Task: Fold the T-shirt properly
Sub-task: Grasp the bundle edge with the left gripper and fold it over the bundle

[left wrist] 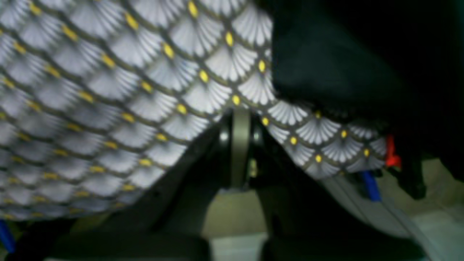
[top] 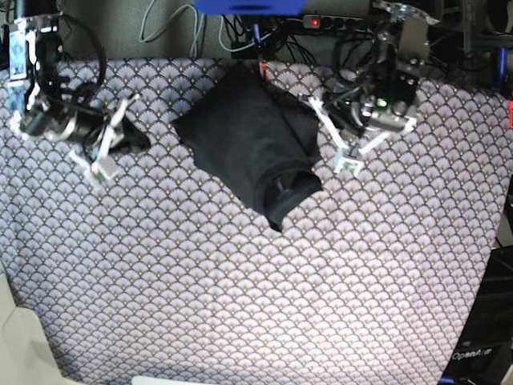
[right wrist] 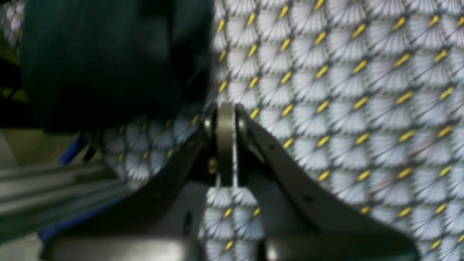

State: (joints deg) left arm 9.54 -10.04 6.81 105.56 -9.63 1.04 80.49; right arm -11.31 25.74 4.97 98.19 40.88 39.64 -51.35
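The black T-shirt [top: 244,144] lies as a compact folded bundle on the patterned tablecloth [top: 240,289], at the back centre of the table. My left gripper [top: 346,164] hovers just right of the bundle, shut and empty, apart from the cloth. In the left wrist view the shut left gripper [left wrist: 239,113] points at the tablecloth, with the T-shirt [left wrist: 326,65] at the upper right. My right gripper [top: 100,167] sits well left of the shirt, shut and empty. In the right wrist view the right gripper [right wrist: 226,107] has the T-shirt [right wrist: 101,61] at the upper left.
A power strip [top: 341,22] and cables [top: 160,24] run along the back behind the table. A blue object [top: 248,6] sits at the top centre. The tablecloth's far edge [top: 160,60] is close behind the shirt. A red clip [left wrist: 391,152] shows at the table edge.
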